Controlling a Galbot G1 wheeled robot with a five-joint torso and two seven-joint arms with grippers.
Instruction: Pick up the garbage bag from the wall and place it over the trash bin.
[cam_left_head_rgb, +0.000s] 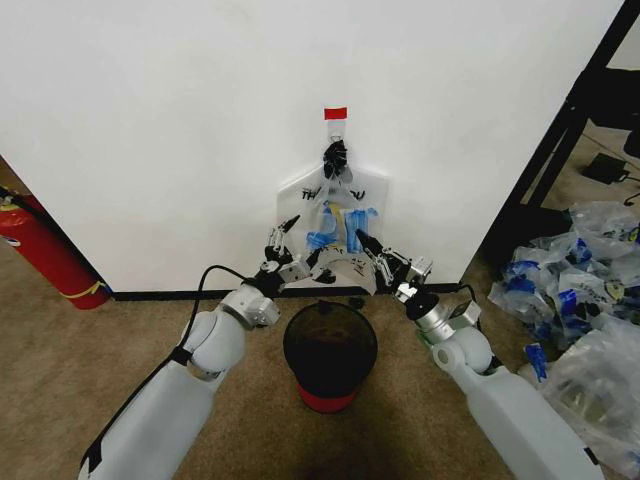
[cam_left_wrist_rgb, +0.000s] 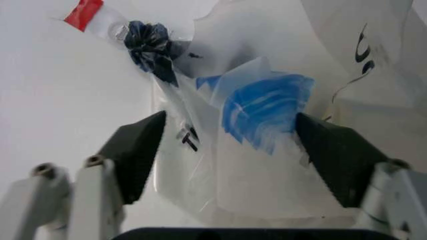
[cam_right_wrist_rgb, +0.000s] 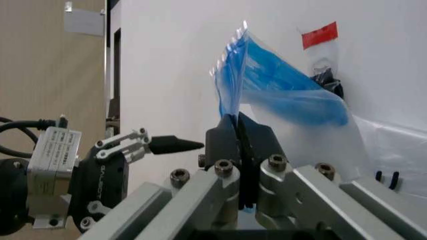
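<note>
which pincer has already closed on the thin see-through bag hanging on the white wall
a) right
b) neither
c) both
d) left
a) In the right wrist view the right pincer has its dark pads pressed together on a blue-patched fold of the thin see-through plastic garbage bag, while in the left wrist view the left pincer has its pads spread wide on either side of the bag, not clamping it.

At the left edge of my head view a red fire extinguisher leans on tan carpet. Clear blue-patched plastic bags pile lower right, below a black frame.
</note>
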